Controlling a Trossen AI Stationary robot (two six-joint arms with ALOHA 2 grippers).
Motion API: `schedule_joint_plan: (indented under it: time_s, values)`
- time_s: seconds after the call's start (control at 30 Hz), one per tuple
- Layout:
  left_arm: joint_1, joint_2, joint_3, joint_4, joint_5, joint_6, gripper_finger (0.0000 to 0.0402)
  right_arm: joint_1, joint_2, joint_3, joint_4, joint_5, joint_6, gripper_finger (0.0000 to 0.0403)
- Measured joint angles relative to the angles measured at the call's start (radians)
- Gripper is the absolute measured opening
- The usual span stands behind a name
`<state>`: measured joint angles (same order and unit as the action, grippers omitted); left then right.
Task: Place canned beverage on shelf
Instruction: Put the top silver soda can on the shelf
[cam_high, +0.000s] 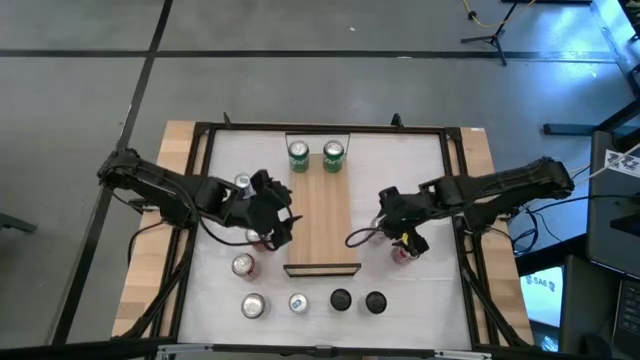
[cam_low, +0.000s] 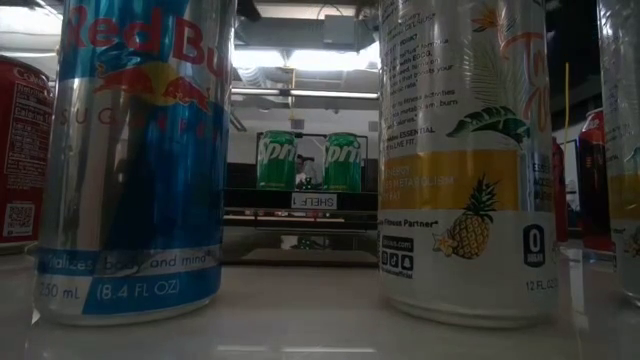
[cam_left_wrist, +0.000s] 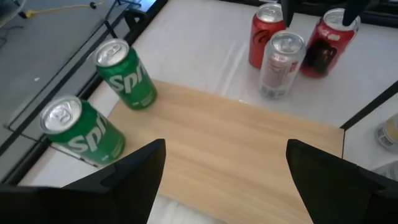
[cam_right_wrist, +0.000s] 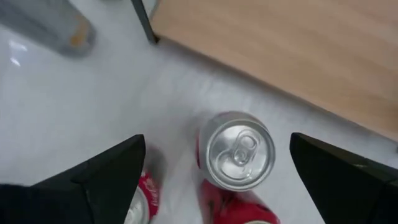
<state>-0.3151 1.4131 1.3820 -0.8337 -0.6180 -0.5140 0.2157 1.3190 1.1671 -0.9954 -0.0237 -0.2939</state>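
Observation:
The shelf is a light-wood plank in the middle of the white table. Two green cans stand upright on its far end, also seen as green cans in the left wrist view. My left gripper hangs open over the shelf's left edge, holding nothing. My right gripper is open just right of the shelf, pointing down over a silver-topped can that stands among red cans. Its fingers are above the can, apart from it.
A red can and a silver-topped can stand left of the shelf. Several cans line the near edge, among them a blue-silver one and a white pineapple one. A black frame rims the table.

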Motion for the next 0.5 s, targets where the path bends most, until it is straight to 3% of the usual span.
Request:
schedule_joint_plan:
  time_s: [0.5]
  values:
    - [-0.001, 0.000, -0.018, 0.013, -0.003, -0.033, 0.0322, -0.001, 0.121, 0.000, -0.017, 0.092, -0.166, 0.0395]
